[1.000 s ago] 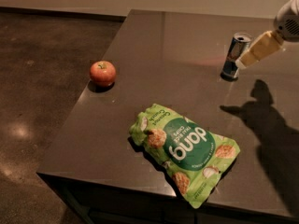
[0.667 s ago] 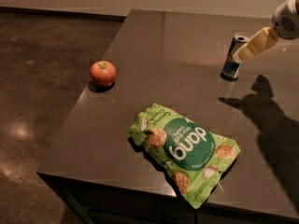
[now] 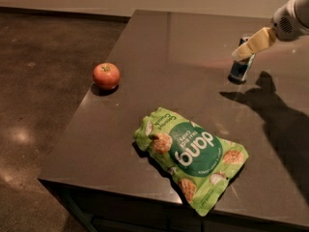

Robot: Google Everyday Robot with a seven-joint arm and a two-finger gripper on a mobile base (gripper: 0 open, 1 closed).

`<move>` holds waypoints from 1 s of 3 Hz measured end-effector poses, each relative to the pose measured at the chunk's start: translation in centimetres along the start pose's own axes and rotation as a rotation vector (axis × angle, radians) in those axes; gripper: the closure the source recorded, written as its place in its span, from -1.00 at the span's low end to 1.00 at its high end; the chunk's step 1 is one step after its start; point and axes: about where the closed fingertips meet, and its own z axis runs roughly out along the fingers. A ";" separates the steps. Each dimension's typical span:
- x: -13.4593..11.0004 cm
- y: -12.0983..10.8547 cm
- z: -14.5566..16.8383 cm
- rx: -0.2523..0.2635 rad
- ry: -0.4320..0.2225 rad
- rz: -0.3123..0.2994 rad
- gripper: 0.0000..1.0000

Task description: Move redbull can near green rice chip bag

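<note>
The redbull can [image 3: 240,69] stands upright on the dark table [image 3: 193,37] at the far right. It is blue and silver, and its top is partly covered. My gripper [image 3: 243,52] reaches in from the upper right corner and sits at the can's top, in front of it. The green rice chip bag [image 3: 193,156] lies flat near the table's front edge, its dark green "dang" circle facing up. It is well apart from the can, nearer to the front edge and to the left.
A red apple [image 3: 106,75] sits near the table's left edge. The arm's shadow [image 3: 275,110] falls across the right side of the table. The floor [image 3: 43,81] lies to the left.
My gripper has moved left, from beside the can to its top. The can, bag and apple have not moved.
</note>
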 end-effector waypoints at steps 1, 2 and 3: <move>-0.3 0.2 1.4 -0.032 -0.015 0.020 -1.00; -0.4 0.4 2.2 -0.054 -0.023 0.029 -0.66; -0.5 0.4 2.4 -0.077 -0.040 0.026 -0.19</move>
